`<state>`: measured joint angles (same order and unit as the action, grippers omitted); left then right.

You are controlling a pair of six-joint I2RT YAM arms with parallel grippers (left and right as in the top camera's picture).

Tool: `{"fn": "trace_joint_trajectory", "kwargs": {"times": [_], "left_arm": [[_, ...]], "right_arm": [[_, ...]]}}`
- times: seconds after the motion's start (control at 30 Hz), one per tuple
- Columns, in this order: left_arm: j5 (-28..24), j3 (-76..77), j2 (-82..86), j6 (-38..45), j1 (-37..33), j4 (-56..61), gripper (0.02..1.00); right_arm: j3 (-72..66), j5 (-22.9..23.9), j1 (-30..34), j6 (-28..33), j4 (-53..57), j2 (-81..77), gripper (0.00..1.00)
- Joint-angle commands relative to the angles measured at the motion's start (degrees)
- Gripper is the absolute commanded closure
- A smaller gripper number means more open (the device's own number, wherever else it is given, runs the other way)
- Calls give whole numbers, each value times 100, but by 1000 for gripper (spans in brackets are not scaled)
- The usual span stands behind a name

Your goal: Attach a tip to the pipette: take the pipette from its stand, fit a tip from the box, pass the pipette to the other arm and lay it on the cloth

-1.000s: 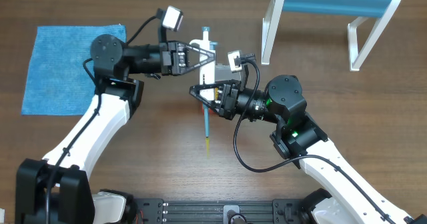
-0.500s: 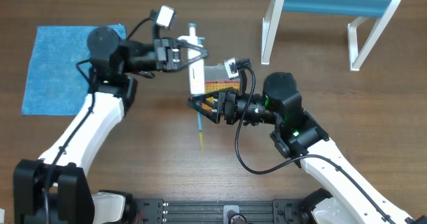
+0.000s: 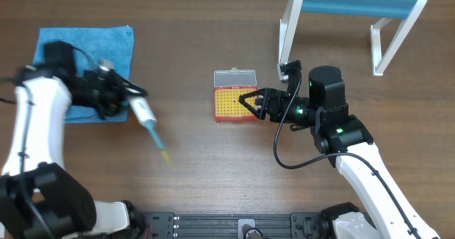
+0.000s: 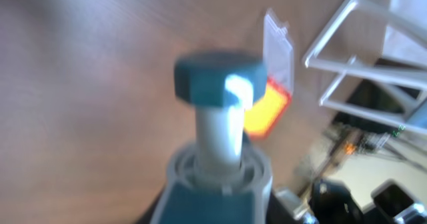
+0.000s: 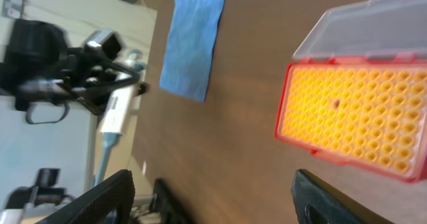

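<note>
My left gripper (image 3: 125, 99) is shut on the white and teal pipette (image 3: 144, 115), which hangs tilted by the near right corner of the blue cloth (image 3: 75, 54). Its yellow tip (image 3: 165, 157) points toward the table's front. In the left wrist view the pipette's plunger cap (image 4: 219, 77) stands close up. The red tip box (image 3: 234, 105), lid open, is at mid table with yellow tips in rows (image 5: 360, 121). My right gripper (image 3: 247, 101) is open at the box's right side, nothing between its fingers (image 5: 100, 197).
A white and blue pipette stand (image 3: 355, 11) occupies the back right. The cloth (image 5: 193, 37) lies flat at the far left. Bare wooden table (image 3: 213, 168) lies between the arms and along the front.
The left arm has swung left with the pipette, from over the tip box to the cloth's edge. The right gripper has drawn back to the right of the box.
</note>
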<state>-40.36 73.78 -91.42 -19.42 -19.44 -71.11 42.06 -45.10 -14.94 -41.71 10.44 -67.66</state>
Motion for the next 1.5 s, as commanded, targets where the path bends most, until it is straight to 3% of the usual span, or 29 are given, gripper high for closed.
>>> {"fn": "trace_joint_trajectory", "kwargs": {"times": [0.03,0.13,0.17,0.2,0.3,0.37,0.53,0.77,1.23,1.33,1.5], "left_arm": [[3180,4039,-2061,1539,-492,-2437,993],[3609,6199,-3375,1519,-529,-2485,993],[4260,6808,-3840,1523,-522,-2317,989],[4658,7042,-4092,1604,-525,-2100,991],[4789,7086,-4520,2448,-522,-1353,991],[5110,7086,-4839,2673,-520,-855,991],[4865,7082,-5580,3053,-564,-732,991],[5158,7082,-5963,3499,-111,-302,989],[5108,7075,-6133,3536,-46,-240,963],[4758,7075,-6135,3539,-46,-251,945],[4723,7075,-6135,3536,-46,-256,936]], "right_arm": [[28,396,22,153,157,-103,233],[26,726,22,149,1014,-162,231],[26,892,22,57,1475,-164,231],[24,946,22,-28,1620,-164,233],[20,1113,-39,-627,1600,-164,231],[20,1545,-234,-1005,1539,-164,231],[20,2020,-715,-1631,1252,-164,233],[20,2339,-1056,-2216,667,-168,231],[20,2446,-1056,-2216,656,-168,231],[20,2457,-1056,-2216,656,-168,231],[20,2481,-1054,-2214,656,-168,231]]}}
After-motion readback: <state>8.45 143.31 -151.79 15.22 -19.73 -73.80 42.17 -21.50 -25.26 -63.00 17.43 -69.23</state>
